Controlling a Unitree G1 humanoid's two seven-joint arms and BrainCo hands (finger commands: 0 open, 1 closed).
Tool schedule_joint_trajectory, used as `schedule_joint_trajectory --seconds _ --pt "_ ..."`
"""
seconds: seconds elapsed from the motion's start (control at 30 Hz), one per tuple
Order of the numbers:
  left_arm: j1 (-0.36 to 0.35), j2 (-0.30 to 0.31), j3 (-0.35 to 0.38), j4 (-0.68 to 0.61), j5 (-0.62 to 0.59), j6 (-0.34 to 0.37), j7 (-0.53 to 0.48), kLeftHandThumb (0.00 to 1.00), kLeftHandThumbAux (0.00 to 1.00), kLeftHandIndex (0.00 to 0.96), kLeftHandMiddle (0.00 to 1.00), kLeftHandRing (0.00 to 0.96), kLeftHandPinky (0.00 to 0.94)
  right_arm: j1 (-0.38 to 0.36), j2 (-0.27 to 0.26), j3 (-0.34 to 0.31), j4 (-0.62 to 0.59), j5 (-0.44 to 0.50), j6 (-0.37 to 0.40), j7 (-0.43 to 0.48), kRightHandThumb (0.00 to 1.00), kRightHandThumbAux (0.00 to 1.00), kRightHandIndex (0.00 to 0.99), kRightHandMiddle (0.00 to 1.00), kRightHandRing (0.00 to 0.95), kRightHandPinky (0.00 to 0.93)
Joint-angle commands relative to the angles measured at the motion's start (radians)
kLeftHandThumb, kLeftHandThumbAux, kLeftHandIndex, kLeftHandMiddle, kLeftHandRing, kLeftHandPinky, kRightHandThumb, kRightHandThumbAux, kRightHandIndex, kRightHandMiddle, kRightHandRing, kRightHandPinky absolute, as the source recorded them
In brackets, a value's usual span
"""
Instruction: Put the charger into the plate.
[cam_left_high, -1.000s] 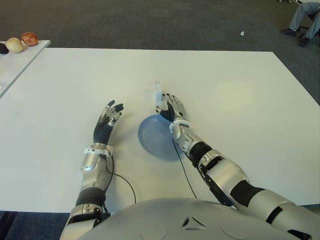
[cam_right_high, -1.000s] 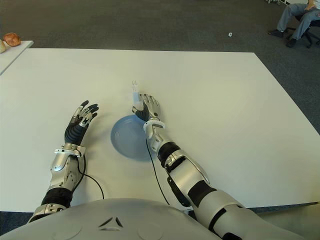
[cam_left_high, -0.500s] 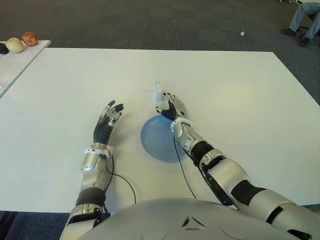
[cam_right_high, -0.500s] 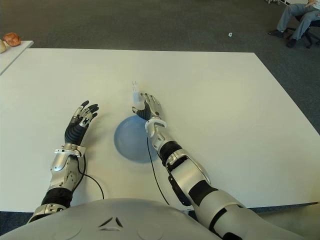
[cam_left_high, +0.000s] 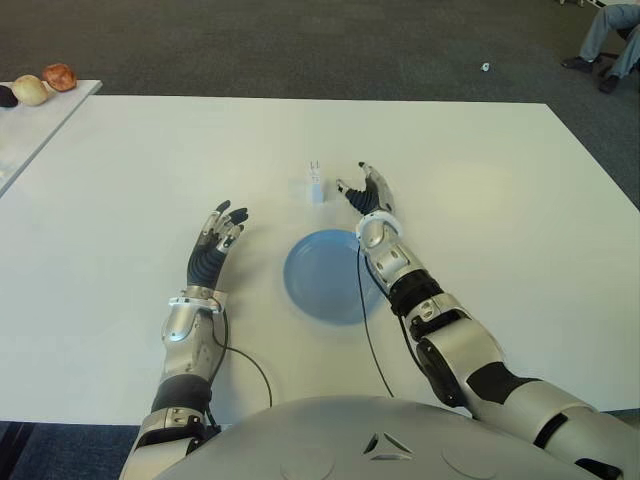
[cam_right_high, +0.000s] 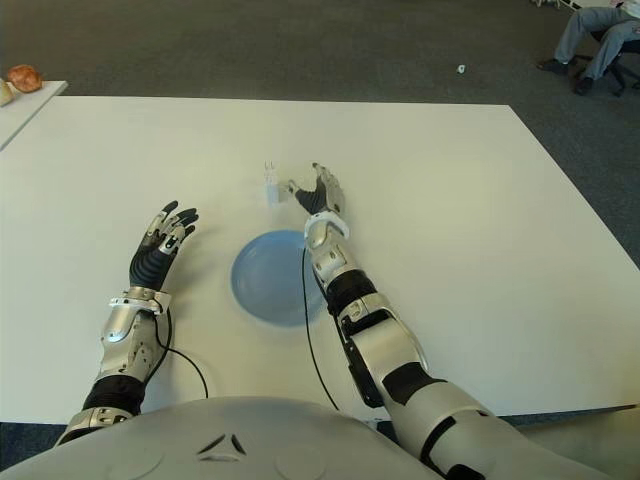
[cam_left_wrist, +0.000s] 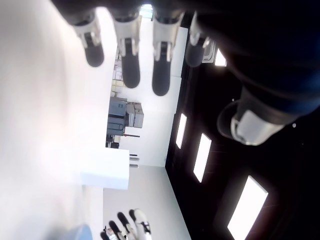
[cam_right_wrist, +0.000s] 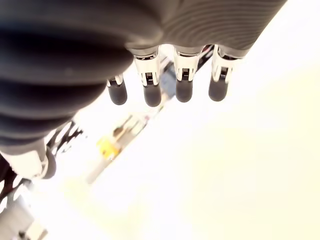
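Charger (cam_left_high: 314, 186) stands on the white table (cam_left_high: 500, 230) just beyond the blue plate (cam_left_high: 325, 290), beside the right hand (cam_left_high: 368, 190) with fingers spread, empty; left hand (cam_left_high: 215, 240) lies open left of the plate.

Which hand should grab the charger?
Probably the right hand: it is open just beside the charger, which stands beyond the plate. The left hand is open too, but farther off, left of the plate.

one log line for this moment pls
right hand: open, beside small white charger | charger: on table, outside round blue plate | left hand: idle
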Motion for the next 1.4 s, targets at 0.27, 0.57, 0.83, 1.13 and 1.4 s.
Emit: schedule_joint_trajectory --seconds 0.27,0.57,0.83,1.13,1.4 --pt "0.122 -0.028 -0.012 0.156 0.025 0.144 0.028 0.000 0.537 0.095 0.207 0.160 0.079 0.081 0.033 -0.113 -0.306 0.039 0.159 -0.024 0.181 0.351 0.000 0.000 0.000 0.000" --pt "0.116 -0.020 -0.012 0.171 0.032 0.134 0.022 0.000 0.537 0.094 0.200 0.156 0.081 0.107 0.079 -0.163 -0.430 0.041 0.232 -0.058 0.186 0.334 0.000 0.000 0.000 0.000" --pt "0.114 -0.015 -0.017 0.174 0.039 0.127 0.011 0.000 0.527 0.096 0.207 0.156 0.074 0.129 0.115 -0.162 -0.534 0.029 0.287 -0.083 0.198 0.337 0.000 0.000 0.000 0.000" --pt "0.113 -0.011 -0.012 0.174 0.027 0.132 -0.005 0.000 0.529 0.102 0.210 0.162 0.066 0.180 0.122 -0.170 -0.642 0.067 0.300 -0.060 0.217 0.349 0.000 0.000 0.000 0.000" --pt "0.108 -0.012 -0.009 0.172 0.019 0.132 -0.007 0.000 0.529 0.107 0.201 0.156 0.075 0.323 0.042 -0.171 -0.722 0.131 0.217 0.051 0.217 0.393 0.000 0.000 0.000 0.000"
